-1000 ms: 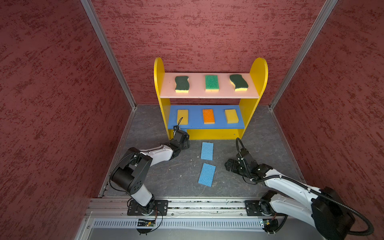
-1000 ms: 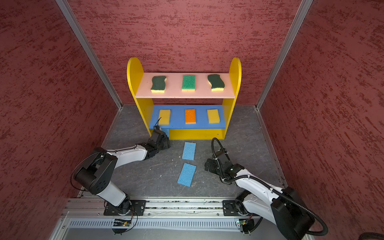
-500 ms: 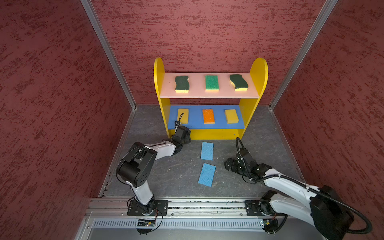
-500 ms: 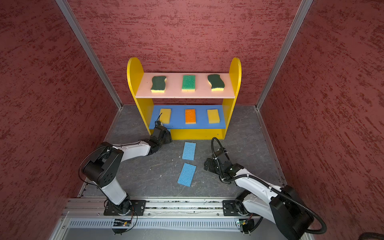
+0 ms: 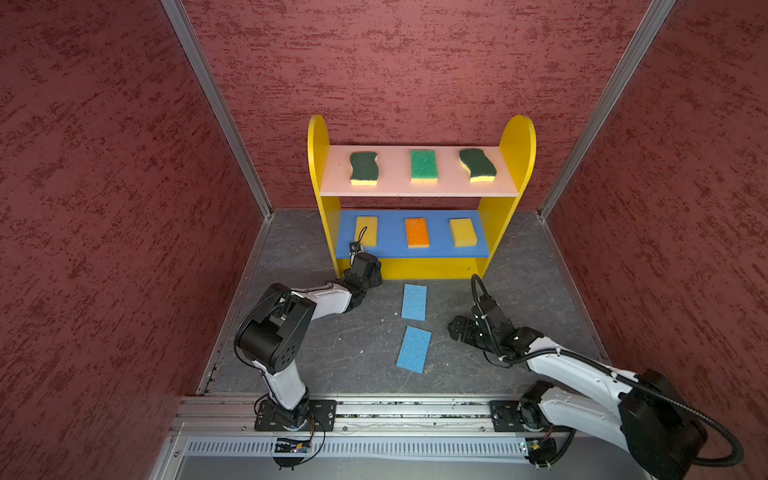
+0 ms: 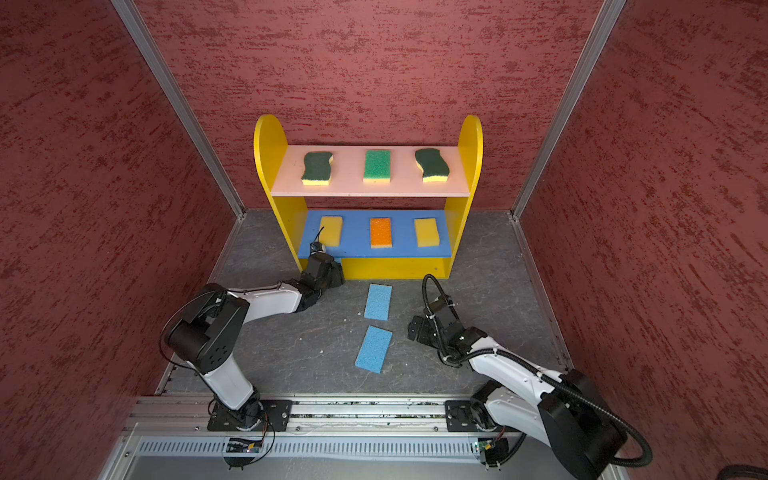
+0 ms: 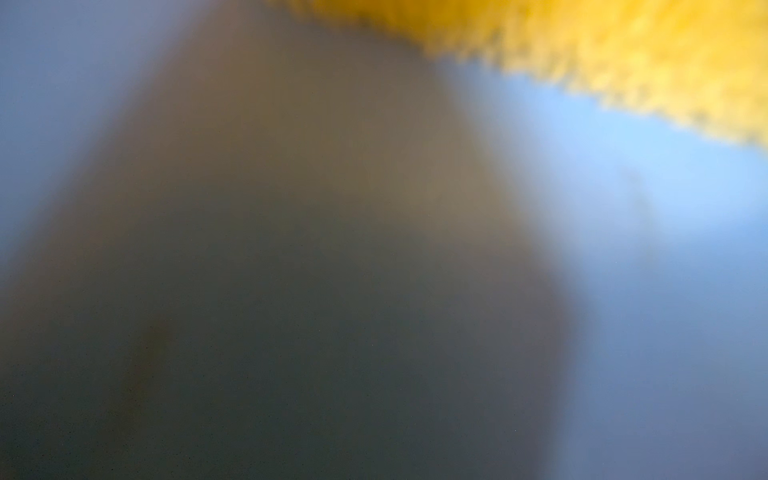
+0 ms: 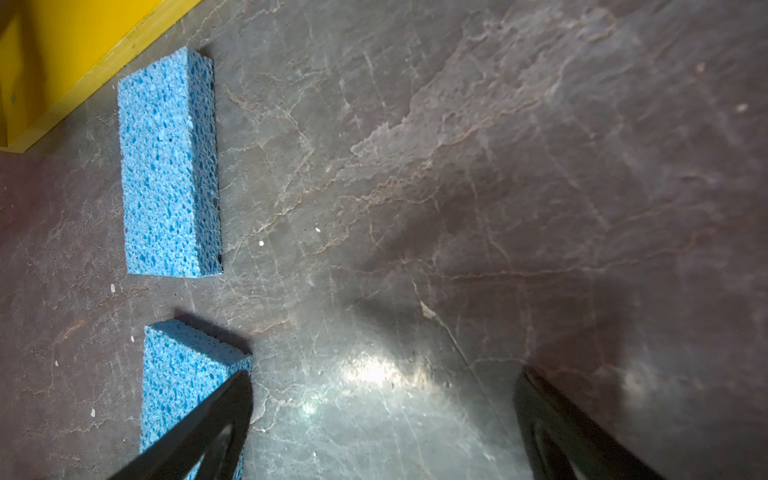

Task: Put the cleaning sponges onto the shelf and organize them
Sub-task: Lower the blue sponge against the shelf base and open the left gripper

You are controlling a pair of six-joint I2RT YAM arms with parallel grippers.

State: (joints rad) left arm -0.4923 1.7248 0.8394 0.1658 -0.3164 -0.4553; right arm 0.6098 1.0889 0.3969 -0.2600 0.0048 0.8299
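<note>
We see the shelf (image 5: 515, 141) against the back wall, sorted one colour family per tier. Three green sponges (image 5: 423, 165) are spaced along the pink top board (image 5: 395, 189). A yellow sponge (image 5: 366, 229), an orange sponge (image 5: 417, 232) and a second yellow sponge (image 5: 463, 232) are spaced along the blue middle board (image 5: 392, 237). So we judge the bottom tier is meant for the blues. Two of those lie flat on the grey floor (image 5: 353, 332): the far blue sponge (image 5: 414, 302) just beside the shelf's foot, the near blue sponge (image 5: 414, 349) closer to the rail, not touching it. The left claw (image 5: 368, 270) reaches low into the bottom tier's left end, its tips hidden under the blue board. The left wrist view is all blur, so we cannot tell if the part-open claw is holding anything. The right claw (image 8: 384, 376) sits low over bare floor just beside the near blue sponge, fingers (image 8: 199, 428) spread wide, empty. We judge it's staged low to grab that flat one next.
</note>
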